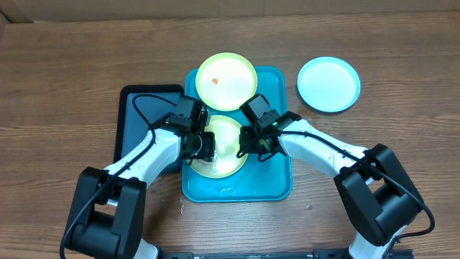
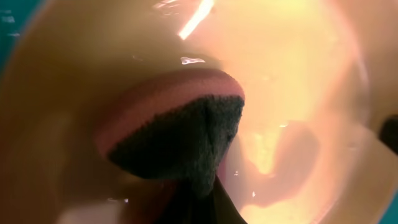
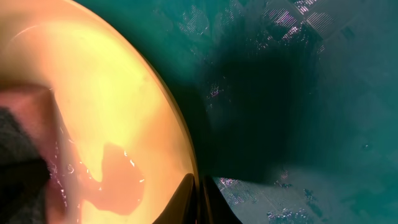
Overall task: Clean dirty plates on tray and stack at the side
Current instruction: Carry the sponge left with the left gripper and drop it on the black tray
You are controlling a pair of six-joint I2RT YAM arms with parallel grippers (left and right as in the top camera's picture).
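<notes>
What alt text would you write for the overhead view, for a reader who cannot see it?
Two robot arms meet over a yellow-green plate on a teal tray, left claw and right claw at its edges. A smeared yellow-green plate overhangs the tray's far rim; a light blue plate lies on the table.

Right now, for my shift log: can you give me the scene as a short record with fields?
tray: teal tray, mid-table, wet
near plate: yellow-green near plate, on the tray, wet
left gripper: shut on sponge, pressed on the near plate
right gripper: shut on the near plate's rim
far plate: yellow-green far plate, red smear, overhanging the tray's far end
blue plate: on the table, right of the tray, no smear visible
dark tray: left of the teal tray
</notes>
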